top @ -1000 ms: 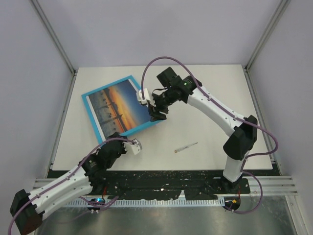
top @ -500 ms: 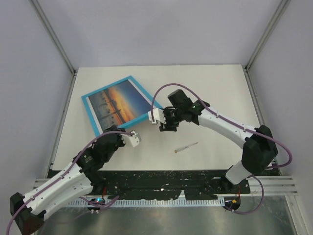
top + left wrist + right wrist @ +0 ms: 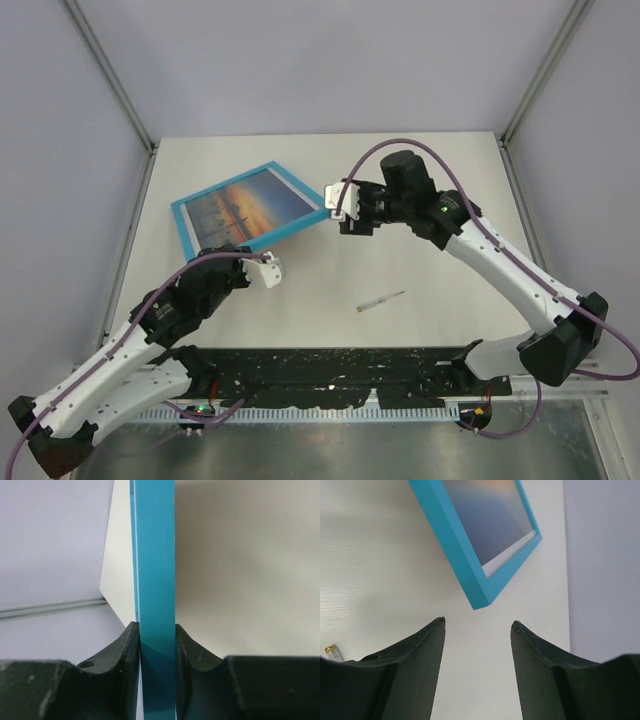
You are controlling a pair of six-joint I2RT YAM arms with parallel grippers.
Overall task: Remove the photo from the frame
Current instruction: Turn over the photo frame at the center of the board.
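Here left hand [image 3: 157, 635] clamps the frame [image 3: 449, 530] edge, right hand [image 3: 477, 625] open beside it

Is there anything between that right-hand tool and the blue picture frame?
Nothing. The right wrist view shows only bare table between the open right tool and the nearest corner of the frame.

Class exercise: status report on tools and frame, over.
Left tool shut on the frame edge. Right tool open, off its corner. Photo not yet out. Thin stick lies apart, not in the way.
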